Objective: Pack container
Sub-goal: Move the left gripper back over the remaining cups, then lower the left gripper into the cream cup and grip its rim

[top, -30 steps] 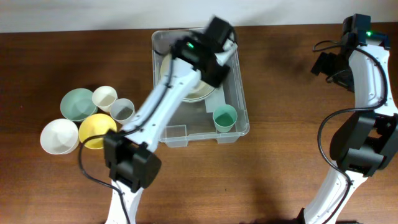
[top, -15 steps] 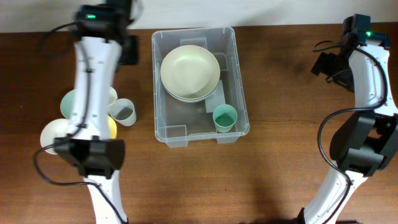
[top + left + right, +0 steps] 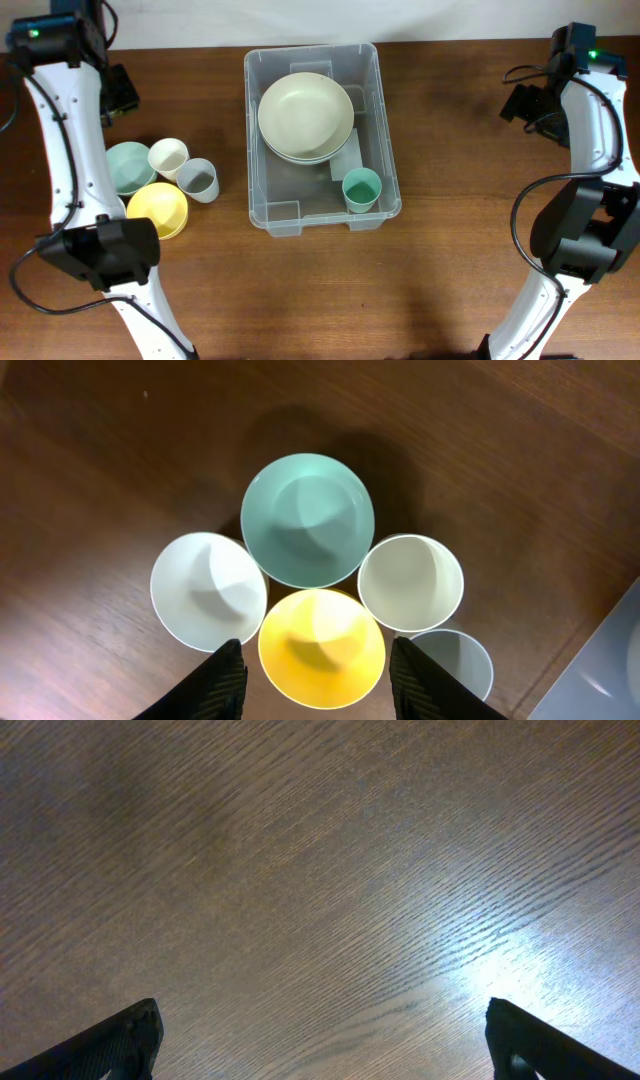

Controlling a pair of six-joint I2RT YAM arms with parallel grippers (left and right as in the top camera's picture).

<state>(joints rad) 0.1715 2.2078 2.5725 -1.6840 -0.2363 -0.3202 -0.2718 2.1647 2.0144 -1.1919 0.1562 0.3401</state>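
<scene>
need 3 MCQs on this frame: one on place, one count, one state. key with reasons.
1. Where is the teal cup?
A. Inside the container, at its near right corner
B. Outside it, to the left
C. Outside it, to the right

2. How many bowls and cups stand outside the container?
A. Three
B. Five
C. Seven

3. What state is the right claw in?
A. Shut on a cup
B. Open, empty
C. Shut, empty

Key:
1 A: the overhead view shows it upright within the walls, at that corner.
2 B: the left wrist view shows the white bowl, teal bowl, yellow bowl, cream cup and grey cup.
3 B: its fingers stand wide apart with only bare table between them.
</scene>
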